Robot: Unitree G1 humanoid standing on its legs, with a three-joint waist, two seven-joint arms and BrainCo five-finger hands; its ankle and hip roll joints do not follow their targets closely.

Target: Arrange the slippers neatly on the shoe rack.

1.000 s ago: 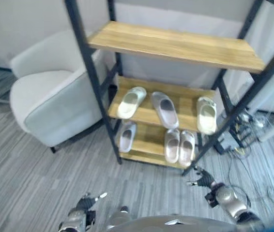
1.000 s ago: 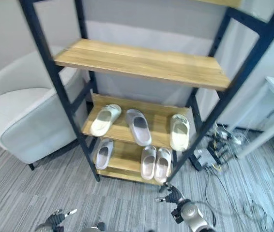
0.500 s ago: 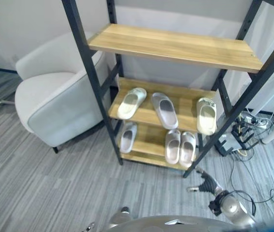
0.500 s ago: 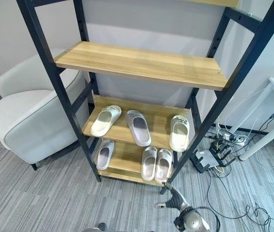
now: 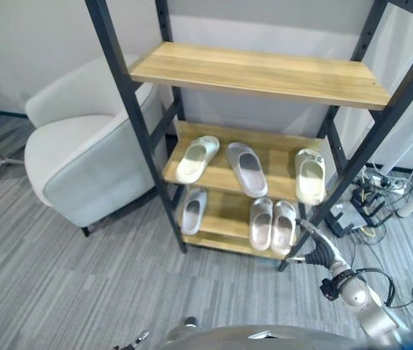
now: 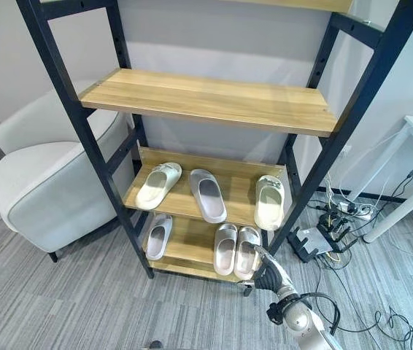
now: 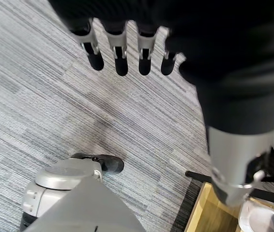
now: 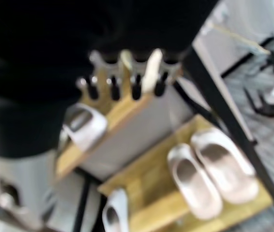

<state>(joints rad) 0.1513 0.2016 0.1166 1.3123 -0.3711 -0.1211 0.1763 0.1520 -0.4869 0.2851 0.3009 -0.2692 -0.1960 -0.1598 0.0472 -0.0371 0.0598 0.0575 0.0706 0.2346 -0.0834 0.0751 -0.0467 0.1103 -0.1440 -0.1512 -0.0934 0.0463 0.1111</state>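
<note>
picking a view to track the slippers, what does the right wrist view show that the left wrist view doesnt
Right wrist view: the right hand open, with the pair of slippers side by side on the bottom shelf and a single slipper further along it. Left wrist view: the left hand open over grey carpet. Both include part of the shoe rack.

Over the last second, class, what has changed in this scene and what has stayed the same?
The right hand has risen from the floor toward the pair of slippers on the bottom shelf, fingers open, holding nothing. The left hand has dropped out of the head views and hangs open over the carpet. The six slippers on the shoe rack lie as before.
</note>
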